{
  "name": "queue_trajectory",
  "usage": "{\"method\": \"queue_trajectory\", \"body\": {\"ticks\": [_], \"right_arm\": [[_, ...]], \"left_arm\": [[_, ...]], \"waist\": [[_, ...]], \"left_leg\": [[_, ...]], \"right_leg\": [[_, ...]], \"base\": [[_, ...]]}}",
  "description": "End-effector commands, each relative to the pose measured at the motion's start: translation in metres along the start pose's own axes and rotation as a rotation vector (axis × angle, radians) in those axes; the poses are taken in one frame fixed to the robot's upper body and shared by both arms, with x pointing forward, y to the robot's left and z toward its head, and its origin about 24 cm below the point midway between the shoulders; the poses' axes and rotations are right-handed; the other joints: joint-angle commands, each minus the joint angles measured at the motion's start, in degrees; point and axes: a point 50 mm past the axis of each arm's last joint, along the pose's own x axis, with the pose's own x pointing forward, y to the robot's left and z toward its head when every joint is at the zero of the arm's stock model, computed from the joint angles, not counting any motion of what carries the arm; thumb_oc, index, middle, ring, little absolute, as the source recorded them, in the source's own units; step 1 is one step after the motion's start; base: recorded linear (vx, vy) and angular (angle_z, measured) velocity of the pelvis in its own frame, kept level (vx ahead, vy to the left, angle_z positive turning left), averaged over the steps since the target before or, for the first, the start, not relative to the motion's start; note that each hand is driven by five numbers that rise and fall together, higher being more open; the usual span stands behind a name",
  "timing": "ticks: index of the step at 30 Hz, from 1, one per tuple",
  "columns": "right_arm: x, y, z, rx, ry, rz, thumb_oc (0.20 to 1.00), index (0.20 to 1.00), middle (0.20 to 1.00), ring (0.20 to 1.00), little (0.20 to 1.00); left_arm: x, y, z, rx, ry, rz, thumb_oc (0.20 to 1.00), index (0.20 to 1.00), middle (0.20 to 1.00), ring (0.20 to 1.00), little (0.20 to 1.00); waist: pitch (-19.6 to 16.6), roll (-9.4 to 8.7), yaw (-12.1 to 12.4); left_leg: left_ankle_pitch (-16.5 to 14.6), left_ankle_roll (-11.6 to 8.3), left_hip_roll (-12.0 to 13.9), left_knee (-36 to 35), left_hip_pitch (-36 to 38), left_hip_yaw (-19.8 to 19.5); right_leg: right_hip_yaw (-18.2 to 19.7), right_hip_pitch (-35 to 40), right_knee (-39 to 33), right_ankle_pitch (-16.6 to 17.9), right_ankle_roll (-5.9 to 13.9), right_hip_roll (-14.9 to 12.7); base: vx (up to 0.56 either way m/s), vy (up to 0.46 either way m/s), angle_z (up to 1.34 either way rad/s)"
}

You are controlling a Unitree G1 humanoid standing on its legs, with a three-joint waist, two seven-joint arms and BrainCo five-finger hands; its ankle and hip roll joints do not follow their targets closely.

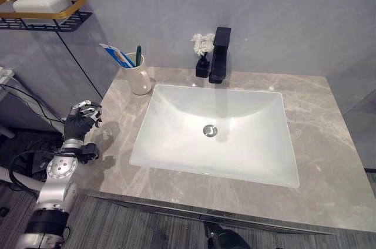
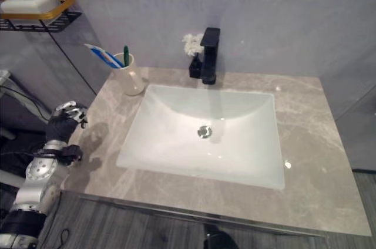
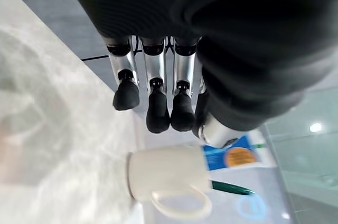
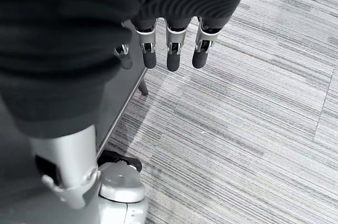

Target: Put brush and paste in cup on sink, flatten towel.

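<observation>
A cream cup [image 1: 137,78] with a handle stands upright at the back left of the grey marble counter [image 1: 329,161]. A blue and white toothpaste tube [image 1: 117,56] and a green toothbrush [image 1: 138,55] stick out of it. My left hand [image 1: 82,117] hovers at the counter's left edge, well in front of the cup, with its fingers [image 3: 158,113] relaxed and holding nothing. The left wrist view shows the cup [image 3: 163,174] past the fingertips, apart from them. My right hand [image 4: 174,57] hangs open over the striped floor beside the cabinet.
A white rectangular sink basin [image 1: 176,143] takes up the middle of the counter. Behind it stand a black faucet [image 1: 220,55] and a small black vase of white flowers [image 1: 203,55]. A wall shelf [image 1: 41,19] with a soap dish is at the upper left.
</observation>
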Motion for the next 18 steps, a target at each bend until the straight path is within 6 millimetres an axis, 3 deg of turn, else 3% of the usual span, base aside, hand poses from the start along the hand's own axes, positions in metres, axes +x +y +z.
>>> {"method": "queue_trajectory", "body": {"ticks": [1, 8, 12, 18], "right_arm": [[0.003, -0.007, 0.01, -0.022, -0.015, -0.005, 1.0, 1.0, 1.0, 1.0, 1.0], [0.005, -0.012, 0.026, 0.007, -0.055, -0.03, 1.0, 1.0, 1.0, 1.0, 1.0], [0.006, -0.01, 0.035, 0.007, -0.084, -0.024, 1.0, 1.0, 1.0, 1.0, 1.0], [0.006, -0.004, 0.035, -0.002, -0.083, -0.008, 1.0, 1.0, 1.0, 1.0, 1.0]], "left_arm": [[0.02, 0.01, 0.038, 0.013, -0.117, 0.015, 0.2, 0.2, 0.2, 0.2, 0.2], [0.042, 0.007, 0.057, 0.106, -0.138, 0.002, 0.2, 0.2, 0.2, 0.2, 0.2], [0.055, -0.005, 0.066, 0.092, -0.153, -0.011, 0.2, 0.2, 0.2, 0.2, 0.2], [0.062, -0.016, 0.057, 0.078, -0.119, 0.005, 0.2, 0.2, 0.2, 0.2, 0.2]], "waist": [[0.6, -0.94, -1.7], [2.3, -1.16, -2.3], [3.3, -1.55, -2.7], [3.9, -1.72, -3.2]], "left_leg": [[3.0, 1.83, -4.4, 0.4, 1.7, 1.1], [3.8, 1.48, -4.0, 0.4, -0.6, 1.5], [4.4, 1.18, -3.6, 0.4, -2.4, 1.6], [4.2, 1.33, -3.8, 0.4, -2.6, 2.2]], "right_leg": [[3.1, 0.6, 2.1, -2.0, 6.18, -4.7], [3.6, -1.9, 1.9, -1.3, 6.17, -4.3], [3.4, -4.2, 2.9, -1.1, 6.08, -4.1], [3.8, -5.4, 3.9, -1.2, 5.91, -3.9]], "base": [[0.0, 0.0, 0.0], [-0.04, -0.011, 0.0], [-0.05, -0.014, -0.02], [0.03, 0.006, -0.07]]}}
